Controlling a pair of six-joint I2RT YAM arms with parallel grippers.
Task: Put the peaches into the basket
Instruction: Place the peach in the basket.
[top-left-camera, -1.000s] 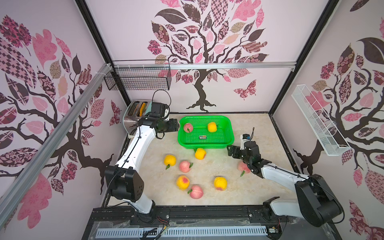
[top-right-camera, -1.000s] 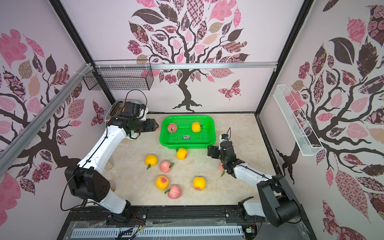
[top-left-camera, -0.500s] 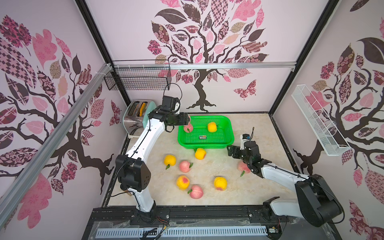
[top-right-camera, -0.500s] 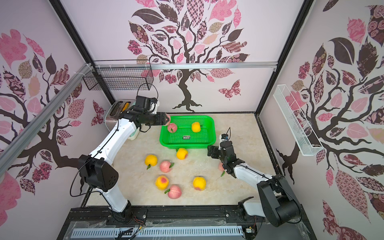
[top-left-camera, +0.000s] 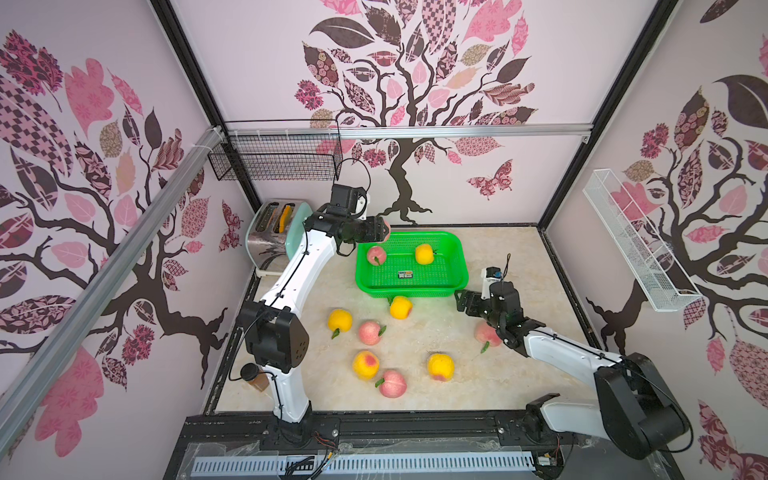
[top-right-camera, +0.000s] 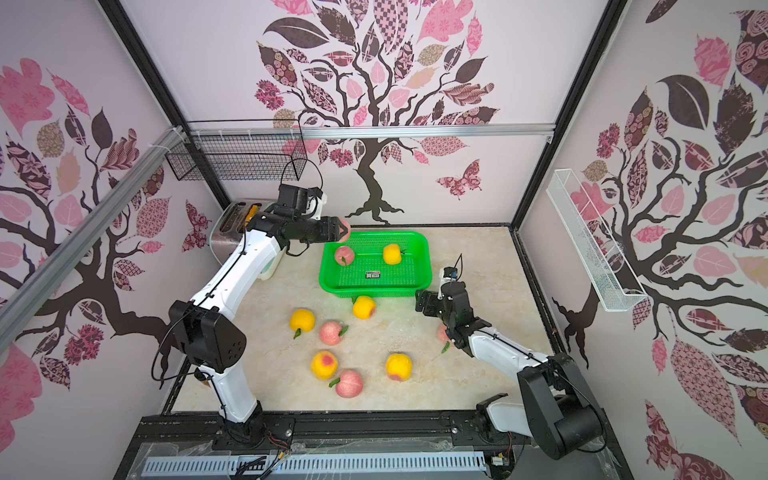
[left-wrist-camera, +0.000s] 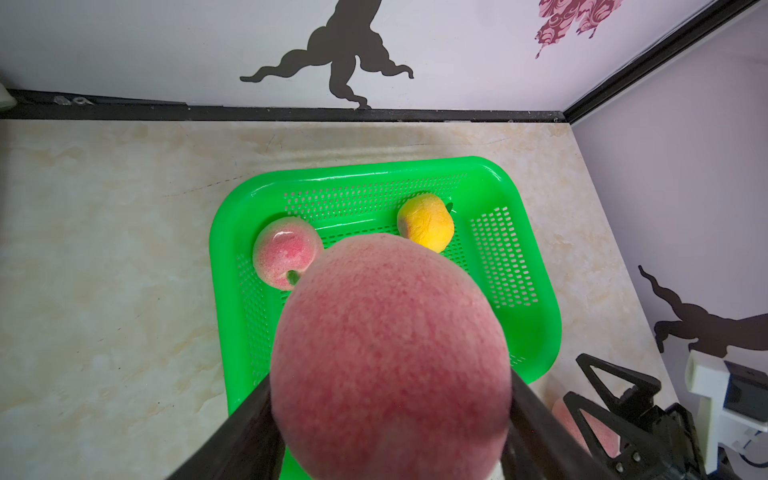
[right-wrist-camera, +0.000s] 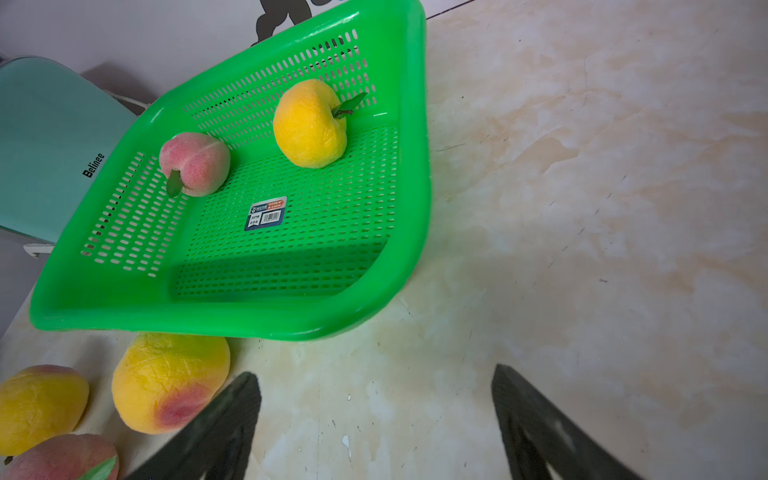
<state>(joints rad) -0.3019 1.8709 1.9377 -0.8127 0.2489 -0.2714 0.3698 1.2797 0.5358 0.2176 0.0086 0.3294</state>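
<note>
Peach (left-wrist-camera: 390, 353) between left jaws, near basket (left-wrist-camera: 374, 167) rim

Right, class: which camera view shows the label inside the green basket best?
The right wrist view: the label is close, unblocked, its barcode visible. In both top views it is a tiny patch on the basket floor. In the left wrist view the held peach covers it.

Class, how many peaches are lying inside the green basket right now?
2: a pink peach near the left end of the basket, a yellow peach by its far wall. None seems hidden.
</note>
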